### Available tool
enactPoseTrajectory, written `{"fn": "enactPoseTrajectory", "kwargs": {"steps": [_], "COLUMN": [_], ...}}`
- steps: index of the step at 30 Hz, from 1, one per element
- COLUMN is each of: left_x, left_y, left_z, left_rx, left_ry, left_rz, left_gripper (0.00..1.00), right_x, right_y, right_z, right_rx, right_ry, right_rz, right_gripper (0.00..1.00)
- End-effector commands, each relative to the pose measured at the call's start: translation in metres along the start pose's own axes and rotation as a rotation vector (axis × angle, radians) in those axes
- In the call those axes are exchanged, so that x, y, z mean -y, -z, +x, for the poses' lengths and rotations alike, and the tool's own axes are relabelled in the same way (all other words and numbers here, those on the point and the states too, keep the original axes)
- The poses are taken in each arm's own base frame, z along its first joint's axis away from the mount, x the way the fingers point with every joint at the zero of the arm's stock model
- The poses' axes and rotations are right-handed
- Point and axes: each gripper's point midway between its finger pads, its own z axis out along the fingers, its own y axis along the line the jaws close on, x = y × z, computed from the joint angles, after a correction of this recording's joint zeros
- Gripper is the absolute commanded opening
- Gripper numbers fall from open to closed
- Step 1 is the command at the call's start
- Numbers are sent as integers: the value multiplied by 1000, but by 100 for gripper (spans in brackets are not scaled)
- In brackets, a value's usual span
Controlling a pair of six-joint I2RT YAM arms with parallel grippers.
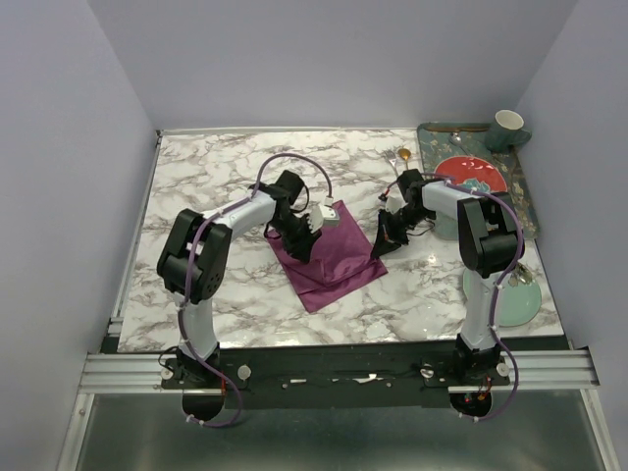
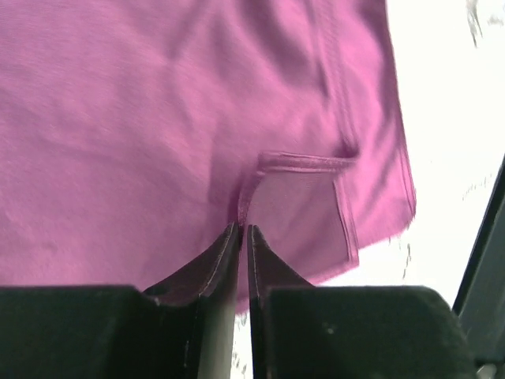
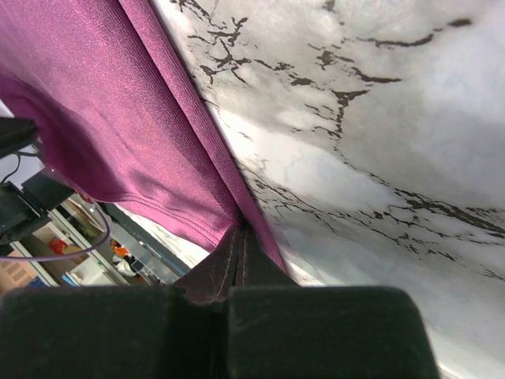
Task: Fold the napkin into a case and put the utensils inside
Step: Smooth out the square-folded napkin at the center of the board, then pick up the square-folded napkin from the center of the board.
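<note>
Napkin [image 1: 329, 260]: plum satin cloth, creased, lying mid-table on the marble top [image 1: 216, 186] between the two arms.
Left gripper [image 2: 243, 230]: jaws drawn to a narrow slit, pinching a raised fold beside a turned-over corner.
Right gripper [image 3: 239, 230]: jaws fully together, nipping the hemmed right edge.
Step in hand: likely carrying one edge across to narrow the cloth towards a case.
Technique: raise both pinches together, keep the edge taut, and lay it parallel to the hem. Satin slips, so move slowly.

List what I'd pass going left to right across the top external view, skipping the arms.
napkin → gold spoon → red plate → mug
</note>
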Motion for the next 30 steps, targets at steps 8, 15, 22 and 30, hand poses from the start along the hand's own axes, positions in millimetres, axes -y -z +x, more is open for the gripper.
{"fn": "enactPoseTrajectory", "kwargs": {"steps": [8,15,22,30], "left_x": [49,37,46,59], "left_y": [25,47,33,3], "left_z": [52,30,20,11], "left_rx": [-112,71,40,-29], "left_ry": [-329,-274,-340,-429], "left_rz": [24,-306,-508,-569], "left_gripper": [32,61,62,64], "right_x": [3,1,1,0], "right_y": [-1,-1,-1,-1], "right_z": [-4,-2,-1,-2], "right_rx": [3,-1,0,0], "right_ry": [8,3,2,3], "right_rz": [28,21,21,19], "right_gripper": [1,1,0,1]}}
